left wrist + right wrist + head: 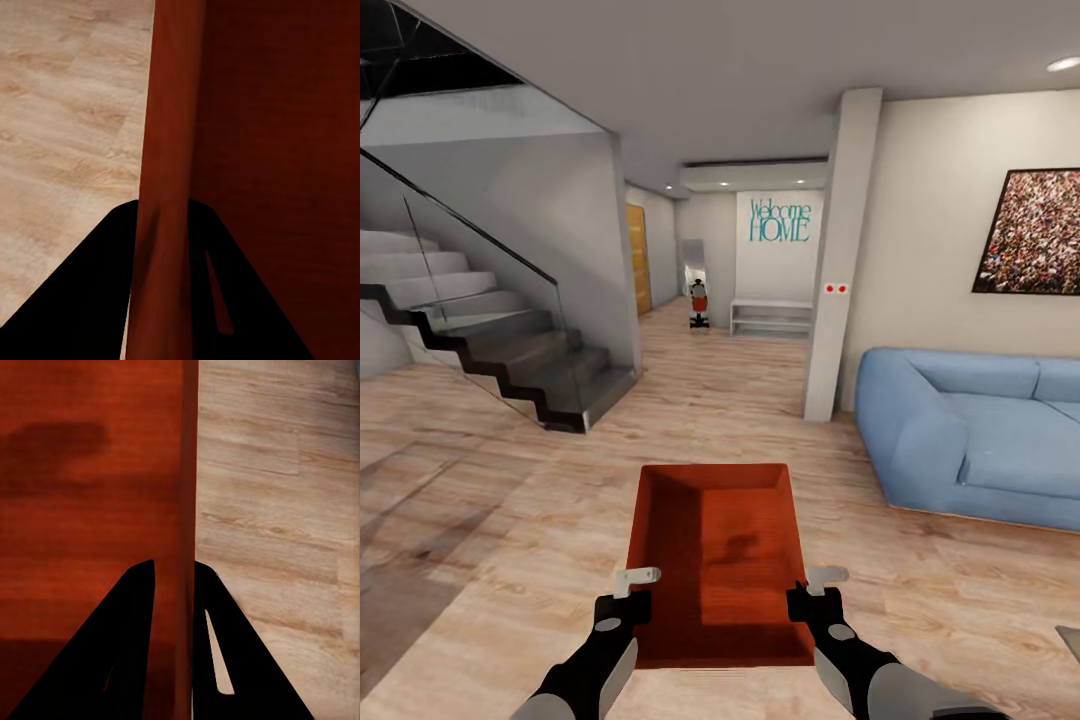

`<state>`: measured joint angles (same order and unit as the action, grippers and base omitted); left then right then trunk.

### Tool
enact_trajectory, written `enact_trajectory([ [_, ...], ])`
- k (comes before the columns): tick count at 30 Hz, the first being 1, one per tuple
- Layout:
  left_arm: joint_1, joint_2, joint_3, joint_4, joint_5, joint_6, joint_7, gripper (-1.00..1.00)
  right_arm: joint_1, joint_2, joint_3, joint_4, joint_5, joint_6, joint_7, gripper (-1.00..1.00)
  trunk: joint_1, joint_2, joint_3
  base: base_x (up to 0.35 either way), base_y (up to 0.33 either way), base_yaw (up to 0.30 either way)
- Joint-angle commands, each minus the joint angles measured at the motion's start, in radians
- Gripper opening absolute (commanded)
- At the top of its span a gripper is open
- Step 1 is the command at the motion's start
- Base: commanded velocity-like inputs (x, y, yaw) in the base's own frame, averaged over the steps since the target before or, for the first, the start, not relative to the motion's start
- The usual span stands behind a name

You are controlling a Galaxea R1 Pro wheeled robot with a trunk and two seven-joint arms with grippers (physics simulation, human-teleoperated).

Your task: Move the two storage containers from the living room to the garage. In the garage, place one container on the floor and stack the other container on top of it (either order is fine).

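One red-orange storage container (pixel 715 560) is held level in front of me, above the light wood plank floor of the living room (pixel 510 540). My left gripper (pixel 628 595) is shut on its left wall (pixel 169 150), with a finger on either side of the thin wall. On the opposite side my right gripper (pixel 812 590) is shut on the right wall (pixel 187 495) in the same way. The container is lidless and holds nothing.
A blue sofa (pixel 970 430) stands at the right. A glass-railed staircase (pixel 490 340) rises at the left. A white pillar (pixel 840 260) stands ahead, with a hallway beyond leading to a "Welcome HOME" wall (pixel 780 220) and a white bench (pixel 770 318).
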<state>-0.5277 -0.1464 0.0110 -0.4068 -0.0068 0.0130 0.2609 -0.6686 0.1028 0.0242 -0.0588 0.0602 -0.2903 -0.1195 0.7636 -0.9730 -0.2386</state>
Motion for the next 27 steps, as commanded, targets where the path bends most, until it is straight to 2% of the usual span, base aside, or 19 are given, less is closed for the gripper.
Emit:
enact_trajectory([
  [1,-0.001,0.001,0.029,-0.043,-0.015,0.002,0.009,-1.0,0.0,-0.003,-0.017,0.002,0.0,-0.003,-0.008,-1.0,0.001,-0.001,-0.001,0.321,0.0,0.0],
  [27,-0.001,0.001,0.028,-0.042,-0.015,0.002,0.009,-1.0,-0.001,-0.003,-0.017,0.002,-0.001,-0.003,-0.008,-1.0,0.001,-0.001,-0.001,0.321,0.0,0.0],
])
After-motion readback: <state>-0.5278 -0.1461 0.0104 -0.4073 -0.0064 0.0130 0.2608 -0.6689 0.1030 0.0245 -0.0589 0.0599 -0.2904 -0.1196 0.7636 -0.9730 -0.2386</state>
